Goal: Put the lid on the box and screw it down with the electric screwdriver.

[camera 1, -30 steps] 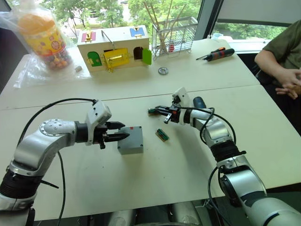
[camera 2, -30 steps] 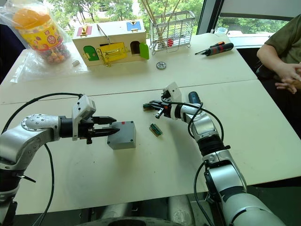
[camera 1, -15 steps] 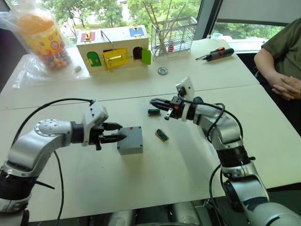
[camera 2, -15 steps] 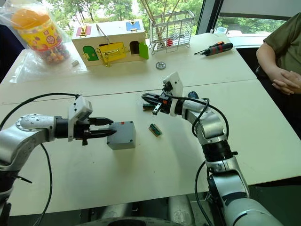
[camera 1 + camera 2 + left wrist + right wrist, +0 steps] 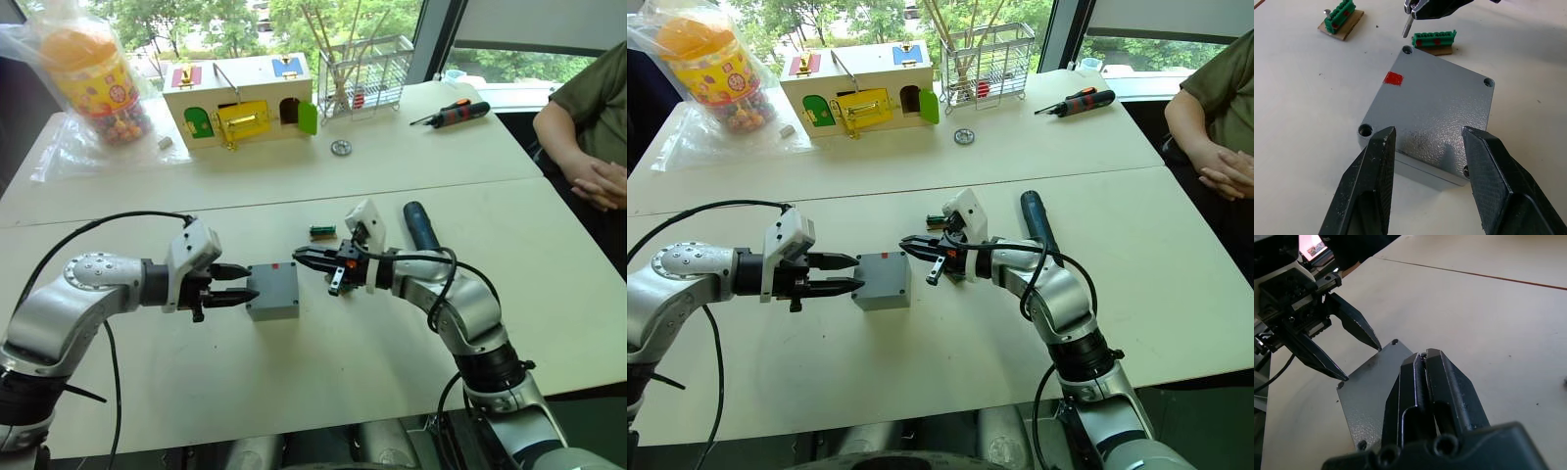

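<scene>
Box: I see the grey box (image 5: 273, 291) with its lid (image 5: 1429, 105) already seated on top, sitting mid-tabletop (image 5: 294, 382) between my two arms; a red mark sits near one corner of the lid.
Left tool: my left tool (image 5: 238, 284) is partly open, fingers (image 5: 1371, 174) level with the box's near edge, one on each side of it, just short of touching as far as I can tell.
Right tool: my right tool (image 5: 306, 258) is clenched on a small screw (image 5: 1407, 28), which hangs tip-down just above the lid's corner hole nearest the red mark.
Electric screwdriver: the blue electric screwdriver (image 5: 420, 225) lies flat on the tabletop behind my right forearm, well apart from the box.
Nearby parts: one green terminal block (image 5: 1433, 39) lies just beside the box's far edge, another (image 5: 1340, 13) further off.
Far side: wooden box with coloured doors (image 5: 238, 98), wire basket (image 5: 362, 73), manual screwdriver (image 5: 452, 113).
Person: seated at the tabletop's right edge, hands (image 5: 600, 182) folded.
</scene>
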Robot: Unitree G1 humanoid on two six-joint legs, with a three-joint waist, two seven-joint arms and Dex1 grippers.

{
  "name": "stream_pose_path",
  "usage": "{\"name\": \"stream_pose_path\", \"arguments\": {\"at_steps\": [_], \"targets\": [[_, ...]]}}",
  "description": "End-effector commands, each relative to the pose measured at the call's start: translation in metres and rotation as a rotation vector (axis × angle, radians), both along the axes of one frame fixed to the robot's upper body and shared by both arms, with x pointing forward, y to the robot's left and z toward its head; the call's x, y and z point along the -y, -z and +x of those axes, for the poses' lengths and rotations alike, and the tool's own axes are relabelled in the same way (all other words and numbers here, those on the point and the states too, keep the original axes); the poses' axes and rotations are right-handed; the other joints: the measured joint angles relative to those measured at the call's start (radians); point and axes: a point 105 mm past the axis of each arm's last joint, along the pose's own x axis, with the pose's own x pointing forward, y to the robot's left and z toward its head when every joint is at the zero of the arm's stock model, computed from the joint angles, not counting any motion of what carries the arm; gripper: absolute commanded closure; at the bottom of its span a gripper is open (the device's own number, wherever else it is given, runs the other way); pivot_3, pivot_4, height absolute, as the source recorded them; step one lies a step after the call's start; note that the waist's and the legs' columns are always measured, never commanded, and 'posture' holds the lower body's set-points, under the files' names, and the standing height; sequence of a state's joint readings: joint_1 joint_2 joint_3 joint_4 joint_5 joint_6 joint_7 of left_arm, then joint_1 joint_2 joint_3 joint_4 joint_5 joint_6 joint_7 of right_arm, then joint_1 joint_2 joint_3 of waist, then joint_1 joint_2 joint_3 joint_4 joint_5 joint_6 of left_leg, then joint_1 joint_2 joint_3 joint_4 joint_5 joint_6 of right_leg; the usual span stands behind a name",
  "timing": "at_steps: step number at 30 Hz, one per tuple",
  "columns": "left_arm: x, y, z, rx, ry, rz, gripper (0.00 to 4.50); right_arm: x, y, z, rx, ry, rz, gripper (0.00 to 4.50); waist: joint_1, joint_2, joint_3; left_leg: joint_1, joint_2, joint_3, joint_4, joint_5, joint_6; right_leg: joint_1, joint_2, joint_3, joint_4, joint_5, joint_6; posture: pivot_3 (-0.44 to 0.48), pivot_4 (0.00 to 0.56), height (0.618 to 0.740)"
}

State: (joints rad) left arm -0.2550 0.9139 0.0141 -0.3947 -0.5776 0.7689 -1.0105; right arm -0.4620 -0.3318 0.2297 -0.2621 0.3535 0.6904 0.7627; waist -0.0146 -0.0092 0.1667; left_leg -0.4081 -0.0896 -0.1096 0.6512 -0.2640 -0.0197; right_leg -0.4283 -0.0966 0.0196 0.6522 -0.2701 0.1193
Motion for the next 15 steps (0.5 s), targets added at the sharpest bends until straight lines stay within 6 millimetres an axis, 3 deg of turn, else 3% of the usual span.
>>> {"name": "stream_pose_path", "arguments": {"at_steps": [1, 15], "targets": [[0.0039, -0.0078, 0.0012, 0.048, 0.020, 0.001, 2.35, -0.0029, -0.0059, -0.0050, 0.034, -0.023, 0.010, 4.42, 0.000, 0.000, 0.000, 0.000, 0.000, 0.000, 0.000, 0.000, 0.000, 0.000, 0.000, 0.000, 0.000, 0.000, 0.000, 0.000, 0.150, 0.740], [0.0060, -0.0058, 0.0035, 0.052, 0.021, 0.005, 2.35, -0.0036, -0.0061, -0.0036, 0.036, -0.016, 0.017, 4.42, 0.000, 0.000, 0.000, 0.000, 0.000, 0.000, 0.000, 0.000, 0.000, 0.000, 0.000, 0.000, 0.000, 0.000, 0.000, 0.000, 0.150, 0.740]]}}
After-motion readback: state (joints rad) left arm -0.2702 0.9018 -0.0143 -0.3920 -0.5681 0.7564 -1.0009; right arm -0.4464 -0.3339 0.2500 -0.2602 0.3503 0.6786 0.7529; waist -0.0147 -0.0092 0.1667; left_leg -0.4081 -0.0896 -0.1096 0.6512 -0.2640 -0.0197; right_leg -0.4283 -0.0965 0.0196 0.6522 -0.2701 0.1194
